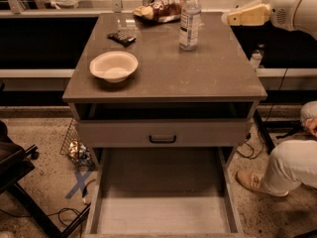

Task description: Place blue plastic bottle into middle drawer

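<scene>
The blue plastic bottle (189,20), clear with a white cap and pale label, stands upright at the back right of the cabinet top (208,78). My gripper (229,18), pale yellow on a white arm, hangs at the upper right, level with the bottle and a short way to its right, not touching it. The middle drawer (163,214) is pulled out wide at the bottom of the view, with nothing on its pale floor. Above it is a shut grey drawer front with a black handle (162,139).
A white bowl (114,66) sits at the left of the top. A small dark packet (121,37) and a brown-and-white snack bag (159,10) lie at the back. A person's leg and shoe (277,170) are right of the drawer. A wire basket (74,145) stands at the left.
</scene>
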Robot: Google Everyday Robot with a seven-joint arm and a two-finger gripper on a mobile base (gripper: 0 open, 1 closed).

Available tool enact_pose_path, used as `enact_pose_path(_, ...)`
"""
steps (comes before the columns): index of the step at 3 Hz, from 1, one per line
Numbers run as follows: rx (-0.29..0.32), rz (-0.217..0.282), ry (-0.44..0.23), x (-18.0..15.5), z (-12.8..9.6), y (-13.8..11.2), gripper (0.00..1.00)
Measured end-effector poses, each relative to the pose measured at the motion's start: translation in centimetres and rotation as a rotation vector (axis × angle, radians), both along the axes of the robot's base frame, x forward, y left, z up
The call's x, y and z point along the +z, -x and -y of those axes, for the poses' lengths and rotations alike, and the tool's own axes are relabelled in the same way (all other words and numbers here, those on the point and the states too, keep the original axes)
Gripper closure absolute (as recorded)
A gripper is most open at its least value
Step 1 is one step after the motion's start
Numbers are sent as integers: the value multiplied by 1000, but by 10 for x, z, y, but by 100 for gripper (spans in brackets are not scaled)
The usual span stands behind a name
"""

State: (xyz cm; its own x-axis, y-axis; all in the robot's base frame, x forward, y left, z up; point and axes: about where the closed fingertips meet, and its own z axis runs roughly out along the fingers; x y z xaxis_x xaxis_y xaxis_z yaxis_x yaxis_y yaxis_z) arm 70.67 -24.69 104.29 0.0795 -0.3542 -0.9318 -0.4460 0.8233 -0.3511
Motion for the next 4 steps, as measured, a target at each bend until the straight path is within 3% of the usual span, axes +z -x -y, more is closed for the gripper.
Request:
enact_pose_path(1, 7, -24, -27, -9, -7, -5, 0)
enact_pose_path(3, -3, -114, -148, -76, -46, -79, 0)
enact_pose_path(4, 36, -135, -226, -106, -74, -123, 0)
